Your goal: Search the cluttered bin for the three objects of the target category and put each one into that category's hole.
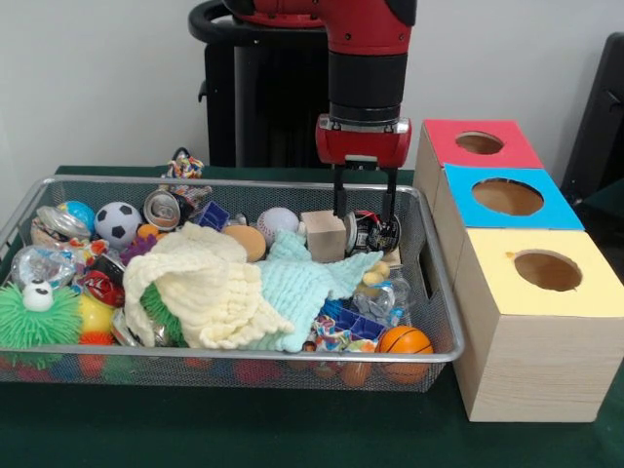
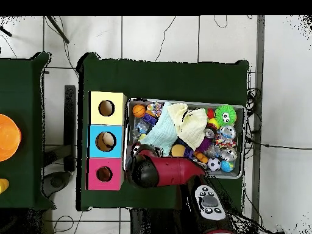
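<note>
Front view: gripper (image 1: 366, 216) hangs low over the far right part of the bin (image 1: 292, 357), jaws apart, one black finger (image 1: 338, 200) just right of a pale wooden block (image 1: 325, 235), the other over a dark crushed can (image 1: 375, 233); nothing is clamped, and I can't tell whether the tips touch the can. Looks like the search/pick step, with the can as the likely pick, though the target category isn't certain. Next move, by my read: drop a bit, close on the can without catching the block or the mint cloth (image 1: 297, 283), lift clear of the rim, carry right to the hole (image 1: 479, 142) in the red-topped box, the farthest of three boxes standing just right of the bin. Blue-topped hole (image 1: 507, 196) and yellow-topped hole (image 1: 547, 270) are nearer the camera; nothing shows inside any hole here. Bin holds lots: cream cloth (image 1: 200, 292) heaped mid-bin beside the mint one, soccer ball (image 1: 118, 223), second can (image 1: 162, 209), white ball (image 1: 277, 222), green spiky toy (image 1: 37, 315), mini basketball (image 1: 404, 342) at the near right corner, plus small toys. Overhead view: the red arm (image 2: 173, 171) covers the bin's corner nearest the red-topped box (image 2: 103, 173), gripper hidden under it. Boxes stand in a row touching the bin's (image 2: 245, 131) short side: yellow, blue, red. Cloths lie mid-bin, balls and spiky toy at the end away from the boxes.
</note>
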Controlling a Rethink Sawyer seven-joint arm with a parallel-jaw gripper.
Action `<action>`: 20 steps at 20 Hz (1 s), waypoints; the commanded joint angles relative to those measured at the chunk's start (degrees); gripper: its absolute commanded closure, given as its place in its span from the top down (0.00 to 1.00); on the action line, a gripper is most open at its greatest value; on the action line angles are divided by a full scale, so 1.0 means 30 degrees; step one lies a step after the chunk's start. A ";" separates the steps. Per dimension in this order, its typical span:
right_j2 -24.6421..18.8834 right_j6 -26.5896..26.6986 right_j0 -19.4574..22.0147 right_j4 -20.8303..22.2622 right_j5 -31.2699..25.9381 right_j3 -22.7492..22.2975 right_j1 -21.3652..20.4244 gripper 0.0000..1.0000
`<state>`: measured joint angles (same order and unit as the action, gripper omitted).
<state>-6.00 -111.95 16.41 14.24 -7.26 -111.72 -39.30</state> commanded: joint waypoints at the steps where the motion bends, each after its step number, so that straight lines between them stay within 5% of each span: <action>1: -0.0538 -0.0548 0.0309 0.1019 -0.0082 0.1380 -0.0068 1.00; 14: -0.0875 -0.1434 0.0183 0.0755 0.0886 0.1453 -0.0104 1.00; 20: 0.0275 -0.2161 -0.0403 0.1331 0.4772 0.1669 0.1429 1.00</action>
<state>-5.70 -111.96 16.08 15.29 -4.24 -111.54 -39.17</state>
